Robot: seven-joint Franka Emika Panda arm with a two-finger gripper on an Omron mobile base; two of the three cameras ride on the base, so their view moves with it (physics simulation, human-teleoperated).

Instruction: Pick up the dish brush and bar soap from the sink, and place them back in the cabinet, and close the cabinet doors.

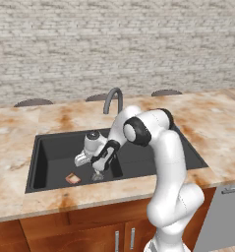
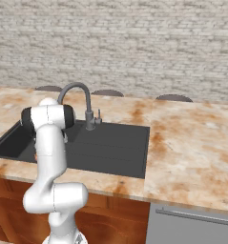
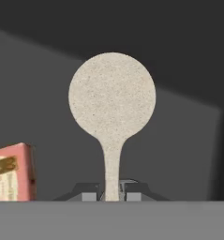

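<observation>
Reaching down into the sink point(image 1: 50, 162), the gripper point(image 1: 97, 173) has its open fingers around the dish brush's thin pale handle. In the hand view the two light grey fingertips point(image 3: 91, 196) stand clear of the handle on both sides, and the round cream head stands out beyond them over the dark floor of the basin. In the left base view the brush shows as a small pale thing right under the hand, low in the basin and near its front wall, toward the middle of the sink.

Just beside it lies the bar soap point(image 1: 73, 178), flat on the basin floor toward the front left corner, apart from the brush. The hand view catches its pinkish-red edge and lighter face at the left border.

A grey gooseneck faucet point(image 2: 82, 102) rises at the back rim of the sink, behind the arm. Tan marble counter point(image 2: 191, 143) runs all round the sink, with the flat dark drainboard point(image 2: 115, 145) lying on the basin's right. Whether the brush head touches the basin floor cannot be told.
</observation>
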